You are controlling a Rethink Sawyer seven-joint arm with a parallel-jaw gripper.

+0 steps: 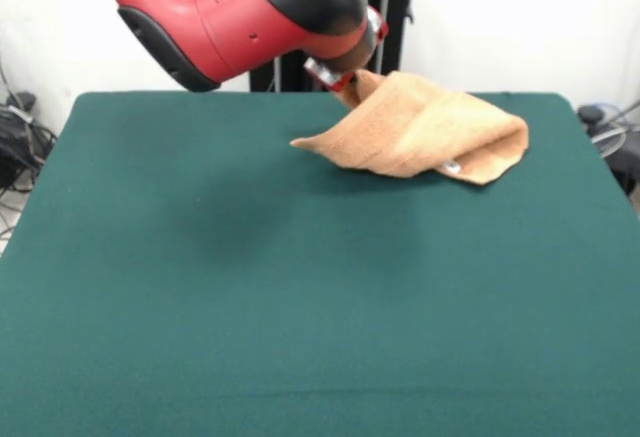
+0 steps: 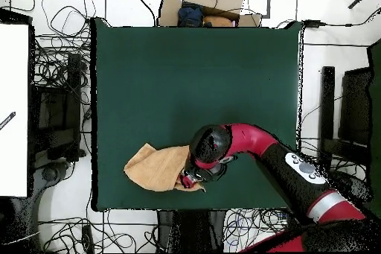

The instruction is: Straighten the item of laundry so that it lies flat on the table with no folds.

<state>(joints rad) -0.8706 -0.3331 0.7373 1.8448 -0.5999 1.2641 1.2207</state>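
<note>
The item of laundry [image 1: 425,132], a peach-orange towel, lies folded over itself at the far right of the dark green table [image 1: 200,257]. One corner is lifted off the cloth and rises to my gripper [image 1: 347,81], which is shut on that corner under the red and black wrist. A small white label [image 1: 452,167] shows at the towel's near edge. In the overhead view the item of laundry [image 2: 152,167] sits near the table's [image 2: 186,65] lower left corner. My gripper [image 2: 190,179] is at its right end, mostly hidden by the wrist.
The towel lies close to two table edges. Tangled cables [image 2: 63,80] and dark gear lie on the floor beside the table. A cardboard box [image 2: 212,1] stands beyond the far edge and a white panel [image 2: 13,109] at the left.
</note>
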